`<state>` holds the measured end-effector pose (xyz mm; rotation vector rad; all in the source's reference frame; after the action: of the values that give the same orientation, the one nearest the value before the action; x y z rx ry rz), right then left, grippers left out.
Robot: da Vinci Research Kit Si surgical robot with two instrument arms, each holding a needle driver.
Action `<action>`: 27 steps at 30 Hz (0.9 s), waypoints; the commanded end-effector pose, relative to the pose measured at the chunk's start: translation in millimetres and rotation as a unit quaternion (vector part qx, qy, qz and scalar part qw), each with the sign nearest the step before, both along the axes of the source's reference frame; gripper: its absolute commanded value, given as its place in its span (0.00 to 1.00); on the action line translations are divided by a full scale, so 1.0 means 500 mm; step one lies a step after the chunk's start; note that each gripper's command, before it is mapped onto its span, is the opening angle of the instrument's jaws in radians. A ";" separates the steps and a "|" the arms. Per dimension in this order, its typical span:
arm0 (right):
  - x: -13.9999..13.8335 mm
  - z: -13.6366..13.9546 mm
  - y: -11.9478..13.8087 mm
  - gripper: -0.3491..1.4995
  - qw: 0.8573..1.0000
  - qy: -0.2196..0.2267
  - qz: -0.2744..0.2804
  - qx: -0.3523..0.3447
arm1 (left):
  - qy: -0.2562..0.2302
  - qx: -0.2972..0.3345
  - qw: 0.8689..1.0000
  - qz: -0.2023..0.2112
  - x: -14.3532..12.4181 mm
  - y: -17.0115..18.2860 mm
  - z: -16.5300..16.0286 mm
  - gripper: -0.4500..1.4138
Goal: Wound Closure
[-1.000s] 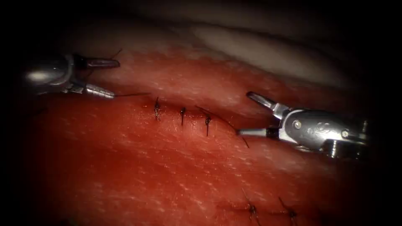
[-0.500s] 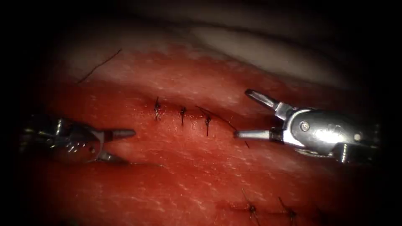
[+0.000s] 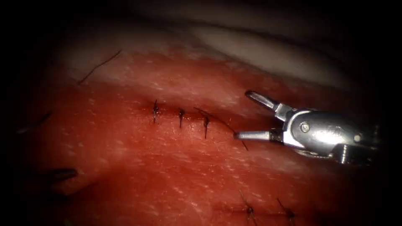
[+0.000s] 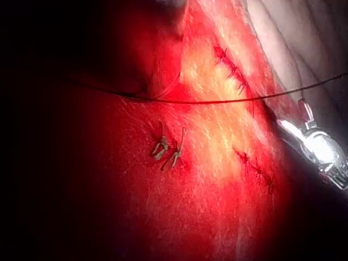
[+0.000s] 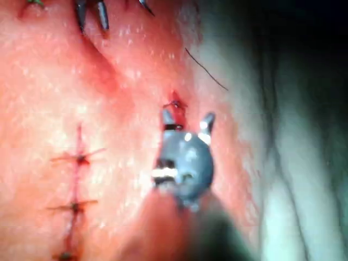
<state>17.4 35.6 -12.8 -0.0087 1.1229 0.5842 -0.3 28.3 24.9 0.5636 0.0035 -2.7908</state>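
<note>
Now that the left claw (image 3: 58,173) has drawn back into the dark, nearer than the cut (image 3: 180,115) and to its left, I cannot tell its grip. Just right of the cut, the right claw (image 3: 242,114) stays spread and empty, one tip touching the slack thread (image 3: 222,123). I cannot tell where the needle lies.

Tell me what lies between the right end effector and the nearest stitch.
A dark thread end crosses the tissue there, in the endoscope view; the open end effector holds nothing.
</note>
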 end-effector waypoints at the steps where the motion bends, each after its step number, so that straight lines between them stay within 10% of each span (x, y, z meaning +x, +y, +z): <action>1: 0.0017 0.0006 0.0007 0.89 1.000 0.001 0.000 -0.002 | 0.000 0.004 1.000 -0.001 -0.0011 -0.0014 0.0000 0.53; 6: 0.0039 0.0003 -0.0002 0.89 1.000 0.014 -0.008 -0.002 | -0.126 0.081 0.986 -0.074 -0.0062 0.0060 -0.0061 0.53; 12: 0.0100 -0.0016 -0.0027 0.83 0.998 0.047 -0.013 0.031 | -0.122 0.089 0.981 -0.123 -0.0114 0.0138 0.0060 0.53; 27: 0.0149 0.0001 -0.0046 0.78 0.998 0.040 -0.015 0.037 | -0.030 -0.025 0.986 -0.159 -0.0053 0.0257 0.0311 0.52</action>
<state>24.1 32.9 -13.0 0.0974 1.1744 0.6038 -2.5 41.9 40.0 0.6444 -0.2237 -3.0730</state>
